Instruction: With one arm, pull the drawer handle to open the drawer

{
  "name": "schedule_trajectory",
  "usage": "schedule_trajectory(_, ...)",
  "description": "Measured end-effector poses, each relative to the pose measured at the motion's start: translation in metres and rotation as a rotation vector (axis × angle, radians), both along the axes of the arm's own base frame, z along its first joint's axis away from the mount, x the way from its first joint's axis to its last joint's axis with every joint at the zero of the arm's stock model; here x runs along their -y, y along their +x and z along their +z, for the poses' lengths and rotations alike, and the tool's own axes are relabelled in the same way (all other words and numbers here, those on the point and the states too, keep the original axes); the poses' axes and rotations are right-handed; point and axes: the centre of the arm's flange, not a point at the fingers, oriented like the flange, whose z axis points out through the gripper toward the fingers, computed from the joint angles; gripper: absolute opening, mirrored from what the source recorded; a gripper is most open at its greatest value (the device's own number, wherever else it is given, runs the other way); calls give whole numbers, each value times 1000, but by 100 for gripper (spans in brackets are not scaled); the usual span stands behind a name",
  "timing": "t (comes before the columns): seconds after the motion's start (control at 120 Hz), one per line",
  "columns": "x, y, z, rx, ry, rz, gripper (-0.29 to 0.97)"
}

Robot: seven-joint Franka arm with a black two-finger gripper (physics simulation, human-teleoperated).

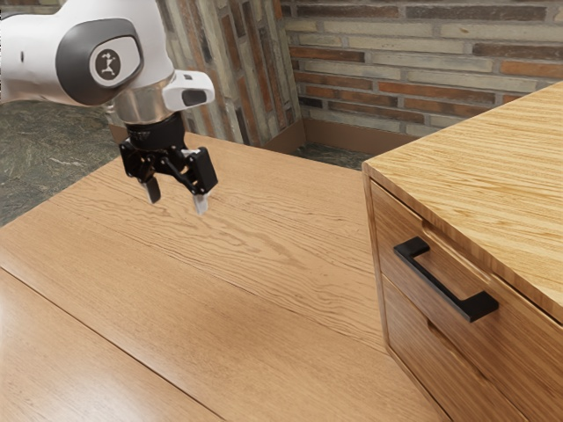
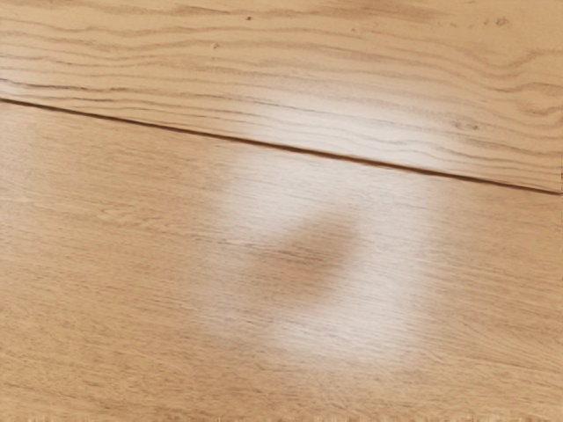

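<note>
"Over the table (image 1: 264, 264), nearer its wall-side edge, the gripper (image 1: 178, 197) hung pointing down, its black fingers spread and empty, likely poised before any reach."

"And the handle (image 1: 444, 281)?"

"Well apart, on the top drawer (image 1: 396, 220) of the cabinet (image 1: 475, 167) at the table's end on the exterior view's right. It was a slim, squared black bar standing proud of grained, glossy wood. The drawer looked shut; the gap behind the bar would suit a hooking pinch."
</note>
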Motion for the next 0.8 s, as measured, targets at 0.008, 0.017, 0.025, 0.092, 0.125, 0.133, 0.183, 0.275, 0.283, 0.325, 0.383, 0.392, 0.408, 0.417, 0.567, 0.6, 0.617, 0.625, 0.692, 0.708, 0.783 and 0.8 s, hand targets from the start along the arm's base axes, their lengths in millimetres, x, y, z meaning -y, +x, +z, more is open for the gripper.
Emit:
schedule_trajectory(0.008, 0, 0, 0, -1, 0, 0, 68)
schedule_trajectory(0.017, 1, 0, 0, -2, 0, -1, 68)
schedule_trajectory(0.025, 1, 0, 0, -3, 0, -2, 68)
schedule_trajectory(0.092, 10, 1, -1, -9, 0, -18, 68)
schedule_trajectory(0.125, 15, 1, -1, -11, -1, -26, 68)
schedule_trajectory(0.133, 16, 2, -1, -12, -2, -28, 68)
schedule_trajectory(0.183, 22, -4, 15, 14, -1, -37, 68)
schedule_trajectory(0.275, 40, -47, 93, 156, -9, -4, 68)
schedule_trajectory(0.283, 43, -49, 96, 160, -10, 7, 68)
schedule_trajectory(0.325, 61, -55, 104, 173, -18, 55, 68)
schedule_trajectory(0.383, 108, -58, 108, 177, -33, 89, 68)
schedule_trajectory(0.392, 115, -58, 108, 177, -35, 91, 68)
schedule_trajectory(0.408, 130, -60, 109, 177, -40, 96, 68)
schedule_trajectory(0.417, 137, -60, 109, 177, -43, 98, 68)
schedule_trajectory(0.567, 188, -72, 111, 160, -115, 256, 68)
schedule_trajectory(0.6, 185, -74, 114, 162, -124, 316, 68)
schedule_trajectory(0.617, 184, -75, 116, 163, -129, 343, 68)
schedule_trajectory(0.625, 184, -76, 116, 164, -131, 356, 68)
schedule_trajectory(0.692, 190, -79, 119, 162, -145, 440, 68)
schedule_trajectory(0.708, 193, -80, 119, 160, -147, 456, 68)
schedule_trajectory(0.783, 204, -75, 113, 152, -155, 531, 68)
schedule_trajectory(0.8, 206, -74, 111, 151, -157, 547, 68)
